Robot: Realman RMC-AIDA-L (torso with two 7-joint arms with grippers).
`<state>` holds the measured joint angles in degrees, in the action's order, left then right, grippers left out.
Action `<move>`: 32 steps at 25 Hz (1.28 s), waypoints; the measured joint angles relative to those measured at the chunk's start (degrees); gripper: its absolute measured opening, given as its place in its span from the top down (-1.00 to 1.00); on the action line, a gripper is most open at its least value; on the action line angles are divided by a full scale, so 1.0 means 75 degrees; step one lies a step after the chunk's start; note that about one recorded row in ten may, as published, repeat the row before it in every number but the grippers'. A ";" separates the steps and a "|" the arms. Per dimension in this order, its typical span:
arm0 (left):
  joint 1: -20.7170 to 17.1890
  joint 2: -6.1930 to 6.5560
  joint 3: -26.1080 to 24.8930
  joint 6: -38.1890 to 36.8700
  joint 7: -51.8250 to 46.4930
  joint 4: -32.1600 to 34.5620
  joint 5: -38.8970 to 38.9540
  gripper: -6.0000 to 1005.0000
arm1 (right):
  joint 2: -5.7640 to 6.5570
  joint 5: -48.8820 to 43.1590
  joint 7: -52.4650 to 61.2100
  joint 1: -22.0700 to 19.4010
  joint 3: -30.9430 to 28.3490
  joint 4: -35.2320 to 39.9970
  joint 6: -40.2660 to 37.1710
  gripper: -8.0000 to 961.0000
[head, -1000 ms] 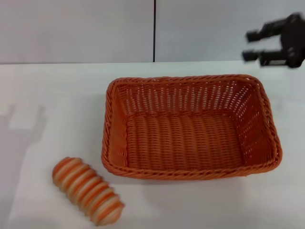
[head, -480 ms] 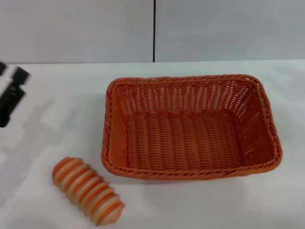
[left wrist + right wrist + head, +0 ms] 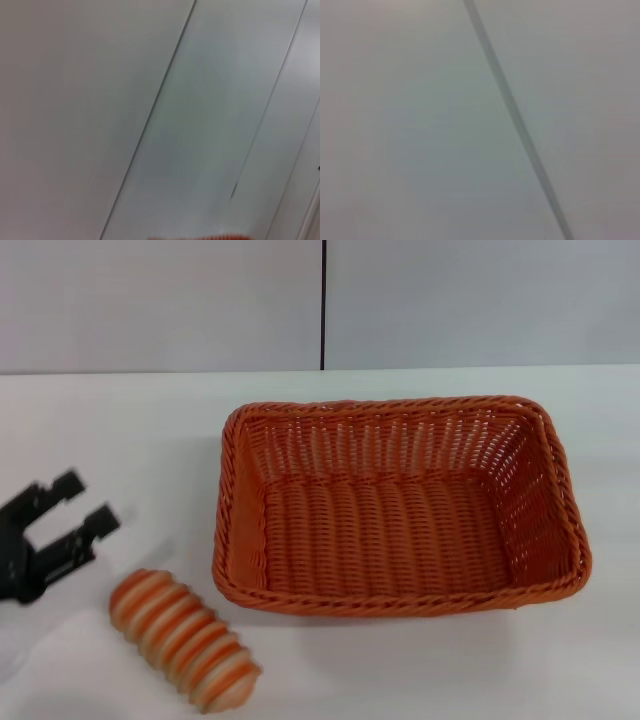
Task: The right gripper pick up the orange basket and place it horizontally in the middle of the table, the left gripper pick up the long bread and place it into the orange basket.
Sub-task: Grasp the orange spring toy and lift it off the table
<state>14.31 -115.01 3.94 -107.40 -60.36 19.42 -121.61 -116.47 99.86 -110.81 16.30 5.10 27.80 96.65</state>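
The orange basket (image 3: 400,505) lies horizontally across the middle of the white table (image 3: 120,420), empty inside. Near the front left lies the long bread (image 3: 183,640), striped orange and cream, angled on the tabletop. My left gripper (image 3: 88,502) is open at the left edge of the head view, just left of and slightly behind the bread, holding nothing. A sliver of orange (image 3: 220,236) shows at the edge of the left wrist view. The right gripper is out of view; its wrist view shows only wall.
Behind the table is a pale wall with a dark vertical seam (image 3: 324,305). Bare tabletop lies in front of the basket and to its right.
The right gripper left the head view at the upper right. The left gripper came in from the left edge and moved down toward the bread.
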 joint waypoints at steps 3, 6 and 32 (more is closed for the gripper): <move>-0.0161 0.0000 0.0097 0.0022 0.0006 0.0046 -0.0003 -0.59 | -0.0048 0.0012 -0.0012 -0.0045 -0.0513 -0.0293 -0.0185 -0.02; -0.0518 0.0008 0.0511 0.0177 0.0036 0.0350 -0.0005 -0.59 | -0.0052 0.0021 -0.0083 -0.0003 -0.0641 -0.0505 -0.0278 -0.02; -0.0541 -0.0273 0.0915 0.1673 0.0244 0.0303 -0.0683 -0.59 | -0.0080 -0.0036 -0.0088 0.0044 -0.0579 -0.0823 -0.0413 -0.02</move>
<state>10.25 -117.06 10.80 -94.85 -58.53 21.70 -126.74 -117.07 99.59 -111.47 16.63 0.76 21.63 93.55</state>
